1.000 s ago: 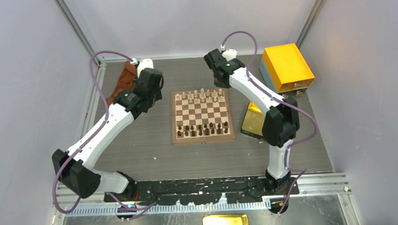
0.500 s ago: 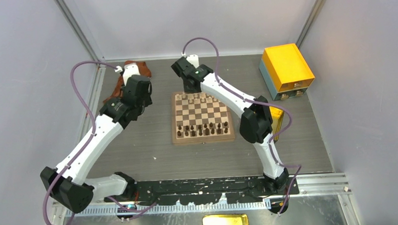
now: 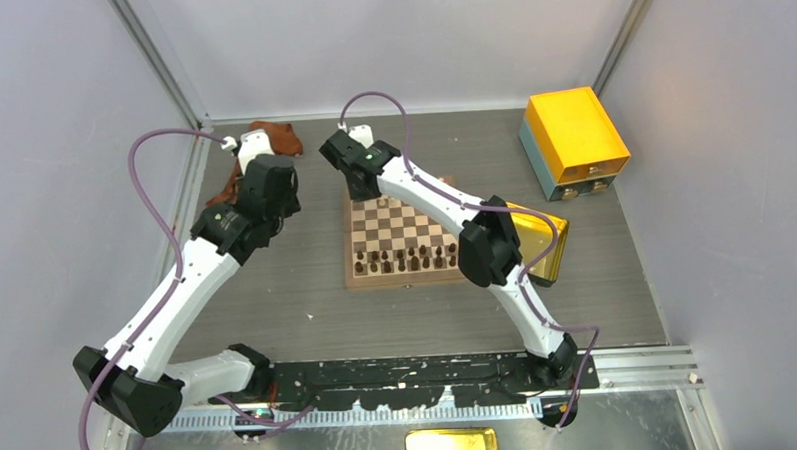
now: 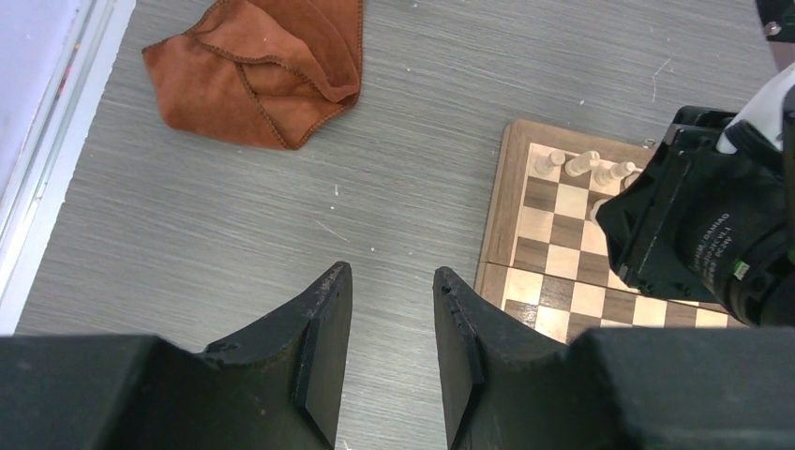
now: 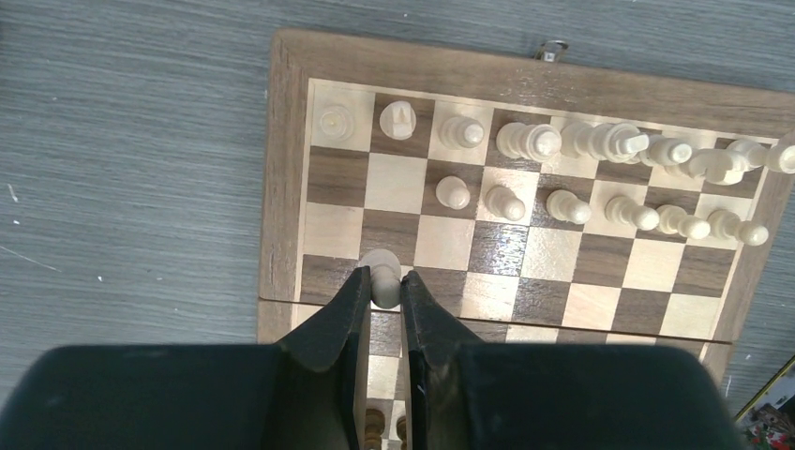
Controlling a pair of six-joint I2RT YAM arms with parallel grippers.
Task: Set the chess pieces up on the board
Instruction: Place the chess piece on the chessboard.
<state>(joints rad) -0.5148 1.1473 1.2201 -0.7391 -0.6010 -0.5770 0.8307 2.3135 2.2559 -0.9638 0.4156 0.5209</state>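
Observation:
The board (image 5: pixel 284 169) lies under my right gripper (image 5: pixel 382 277), which is shut on a cream pawn (image 5: pixel 380 266) above the board's left side, near the third row. Several cream chess pieces (image 5: pixel 525 141) stand along the far row, and more cream pawns (image 5: pixel 567 206) line the second row. Its two leftmost squares are bare. Dark pieces (image 3: pixel 406 257) fill the near rows. My left gripper (image 4: pixel 392 272) hangs open over bare table just left of the board (image 4: pixel 497 216), with nothing between its fingers.
A rust-brown cloth (image 4: pixel 262 66) lies crumpled at the far left. An orange-yellow box (image 3: pixel 574 134) stands at the far right. A golden-yellow tray (image 3: pixel 547 248) sits right of the board, partly behind the right arm. The right wrist (image 4: pixel 703 225) looms close on the left gripper's right.
My right arm has swung left along the far side of the board, from its right end to its left end. My left arm has drawn back to the left.

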